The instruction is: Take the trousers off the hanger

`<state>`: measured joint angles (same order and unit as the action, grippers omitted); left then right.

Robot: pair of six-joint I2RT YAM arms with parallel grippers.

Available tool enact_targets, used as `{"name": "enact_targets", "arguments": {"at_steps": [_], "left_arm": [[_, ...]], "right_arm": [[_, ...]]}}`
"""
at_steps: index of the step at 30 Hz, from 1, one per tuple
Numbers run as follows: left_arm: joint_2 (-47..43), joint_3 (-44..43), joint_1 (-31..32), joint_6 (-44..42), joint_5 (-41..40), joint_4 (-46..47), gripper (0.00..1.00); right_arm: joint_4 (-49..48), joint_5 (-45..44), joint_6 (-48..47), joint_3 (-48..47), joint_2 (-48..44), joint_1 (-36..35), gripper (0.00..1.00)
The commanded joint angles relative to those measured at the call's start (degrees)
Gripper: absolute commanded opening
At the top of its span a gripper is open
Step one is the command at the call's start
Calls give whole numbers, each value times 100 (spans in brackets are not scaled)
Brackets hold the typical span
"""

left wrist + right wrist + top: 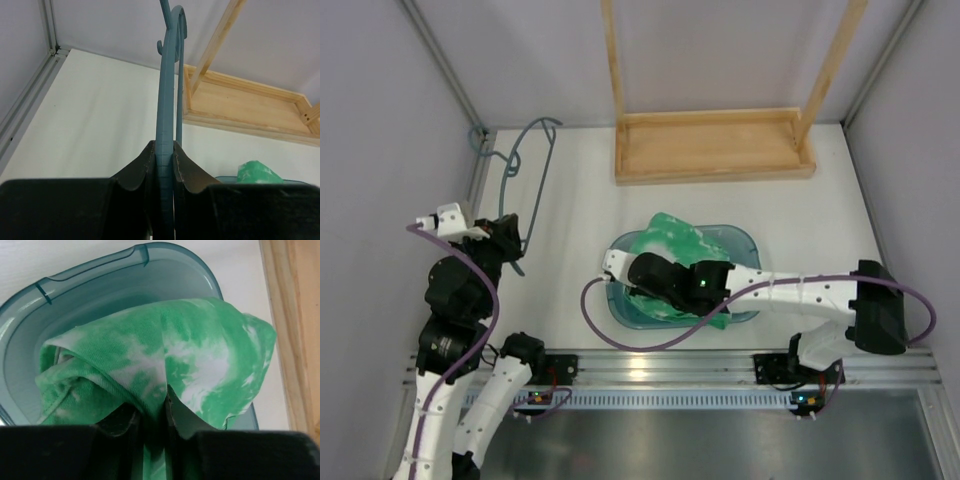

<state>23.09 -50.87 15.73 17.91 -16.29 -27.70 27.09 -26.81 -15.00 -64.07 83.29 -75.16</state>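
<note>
Trousers (200, 350) off hanger (166, 90), in basin (100, 285) at hanger's 4 o'clock. Right gripper (155, 397) clamped on cloth, left gripper (164, 147) clamped on hanger. I judge the next move: release both.

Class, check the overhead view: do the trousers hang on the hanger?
No, the trousers lie in the basin, apart from the hanger that the left gripper holds.

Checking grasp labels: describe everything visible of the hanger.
The hanger is a thin grey-blue rod frame, plastic-looking, triangular with a curved hook. Bare, no cloth on it. The left gripper is shut on one rod, at the far-left side of the table, hook toward the back corner. Whether it rests on the table is unclear.
</note>
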Motion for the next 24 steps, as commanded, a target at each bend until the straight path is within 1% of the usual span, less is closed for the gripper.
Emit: {"name": "enact_targets", "arguments": {"at_steps": [1, 3, 4, 5, 6, 7, 8, 10, 12, 15, 16, 17, 18, 19, 21, 22, 23, 24], "left_arm": [[11, -54, -34, 90, 118, 46, 0], [46, -72, -34, 90, 126, 28, 0], [46, -72, -26, 81, 109, 28, 0], [55, -72, -26, 81, 92, 28, 0], [46, -81, -26, 63, 91, 28, 0], [55, -81, -34, 46, 91, 28, 0], [64, -89, -35, 46, 91, 28, 0], [81, -125, -26, 2, 74, 11, 0], [143, -195, -34, -59, 48, 2, 0], [248, -300, -26, -121, 30, 2, 0], [275, -327, -26, -130, 30, -7, 0], [327, -344, -34, -147, 21, 2, 0], [354, -379, -26, -165, 12, 2, 0], [389, -397, -26, -174, 4, -7, 0], [477, -458, -26, -200, 38, 2, 0], [547, -485, -26, -200, 143, 2, 0], [582, -520, -26, -209, 222, 2, 0], [635, -625, -26, -218, 301, -7, 0]], "right_arm": [[-143, 570, 550, -491, 4, -105, 14], [-38, 894, 647, -623, -49, -113, 43], [102, 949, 770, -833, -67, -105, 57], [216, 1010, 841, -983, -84, -113, 63], [339, 1037, 902, -1141, -128, -105, 68], [454, 1107, 990, -1508, -146, -105, 74], [759, 1203, 1017, -1694, -181, -113, 76], [999, 1415, 1131, -2142, -356, -105, 78], [1131, 1319, 1193, -2302, -654, -105, 79], [948, 1003, 1403, -2312, -1067, -9, 58], [938, 1080, 1465, -2190, -1138, 105, 43], [903, 1186, 1692, -2075, -1200, 263, 35], [868, 1230, 1772, -1952, -1305, 613, 28], [885, 1248, 1921, -1699, -1315, 764, 15], [912, 1257, 2123, -1477, -1385, 1211, 4], [877, 1266, 2368, -1242, -1437, 1362, 0], [825, 1309, 2466, -1117, -1508, 1511, 0], [598, 1327, 2633, -881, -1700, 1817, 1]]}}
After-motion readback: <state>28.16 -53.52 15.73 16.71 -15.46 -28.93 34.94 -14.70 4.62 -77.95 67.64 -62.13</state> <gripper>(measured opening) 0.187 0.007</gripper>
